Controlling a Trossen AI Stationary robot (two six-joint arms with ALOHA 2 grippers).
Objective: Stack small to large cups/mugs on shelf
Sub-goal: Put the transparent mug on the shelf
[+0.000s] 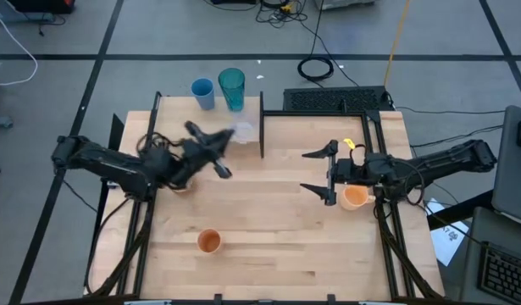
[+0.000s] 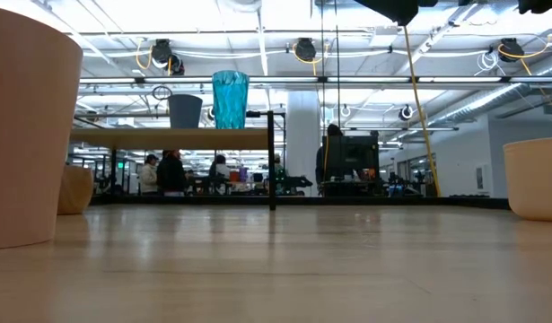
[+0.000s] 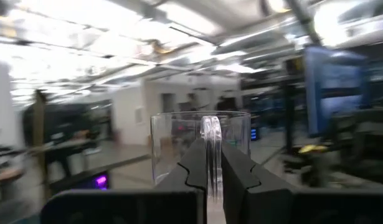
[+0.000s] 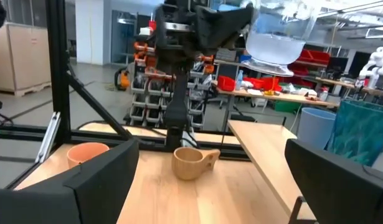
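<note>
My left gripper (image 1: 229, 135) is shut on a clear mug (image 1: 243, 131), held up in the air by the shelf's (image 2: 168, 137) near right corner. On the shelf stand a blue cup (image 1: 202, 91) and a teal tumbler (image 1: 231, 87). A tan handled mug (image 4: 191, 163) stands on the table under the left arm. An orange cup (image 1: 209, 241) stands near the front edge. My right gripper (image 1: 326, 174) is open above the table's right side, with the peach-orange mug (image 1: 355, 196) just beside it, untouched. My left gripper pinches the clear mug's handle (image 3: 210, 140) between its two fingers (image 3: 241, 177). The fingers come from the table's left, slanting a little upward. The mug (image 4: 275, 37) is lifted clear of the table, about upright, with its open mouth up.
A thin black post (image 1: 262, 127) stands at the shelf's right edge, close to the held mug. A black frame (image 1: 328, 112) runs along the table's far right. The middle of the tabletop (image 1: 268, 212) is bare wood. People sit far off in the room beyond.
</note>
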